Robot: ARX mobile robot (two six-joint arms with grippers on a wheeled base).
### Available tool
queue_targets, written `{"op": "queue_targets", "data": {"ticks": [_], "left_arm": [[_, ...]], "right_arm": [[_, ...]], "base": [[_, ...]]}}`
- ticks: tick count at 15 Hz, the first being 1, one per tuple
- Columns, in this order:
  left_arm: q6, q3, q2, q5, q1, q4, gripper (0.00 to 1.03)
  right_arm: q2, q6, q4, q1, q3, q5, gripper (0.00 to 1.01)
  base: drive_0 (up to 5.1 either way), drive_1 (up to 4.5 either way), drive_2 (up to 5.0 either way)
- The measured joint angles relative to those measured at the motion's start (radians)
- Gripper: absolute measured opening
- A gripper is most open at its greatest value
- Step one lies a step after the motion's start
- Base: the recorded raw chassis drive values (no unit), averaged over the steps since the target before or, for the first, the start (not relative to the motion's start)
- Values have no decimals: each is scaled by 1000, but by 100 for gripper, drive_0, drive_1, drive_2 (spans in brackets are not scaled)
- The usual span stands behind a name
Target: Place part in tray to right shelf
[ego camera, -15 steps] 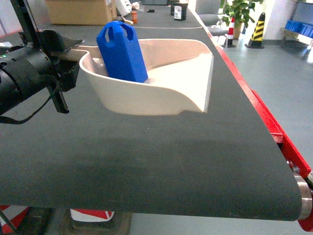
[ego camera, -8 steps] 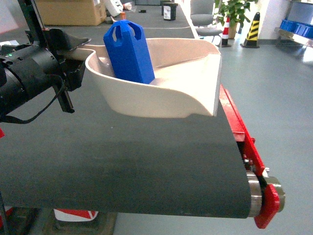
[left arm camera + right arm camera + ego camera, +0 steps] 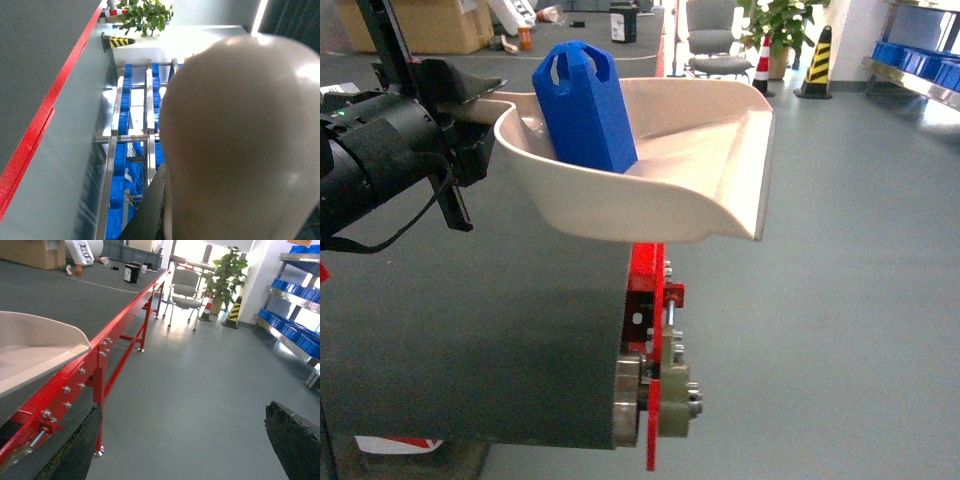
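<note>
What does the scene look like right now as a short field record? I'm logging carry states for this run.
part: bright blue plastic block, leaning inside the tray
tray: cream-beige plastic scoop, lifted, front lip past the conveyor's red edge
left gripper: at the tray's handle end, grip hidden
right gripper: open, empty, above the floor
right shelf: steel rack with blue crates, far off

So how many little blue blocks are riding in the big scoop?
1. The part stands inside the tray, leaning near its back wall. No others show.
</note>
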Motion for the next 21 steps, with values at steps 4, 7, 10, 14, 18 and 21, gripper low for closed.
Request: {"op": "queue_targets", "data": {"ticks": [4,7,10,14,18,21], "left_arm": [[0,0,0,0,0,-2,15],[-1,0,0,0,0,-2,15],[0,0,0,1,0,-2,15],[0,0,0,0,0,-4,15],[0,0,0,0,0,-1,15],[0,0,0,1,0,0,15]], "right_arm": [[0,0,4,0,0,0,98],[0,0,3,0,0,0,98],[0,0,0,0,0,0,98],[0,0,3,0,0,-1,98],[0,0,2,0,0,0,98],[0,0,0,0,0,0,98]], "base": [[0,0,0],[0,0,0],[0,0,0],[0,0,0],[0,0,0],[0,0,0]]}}
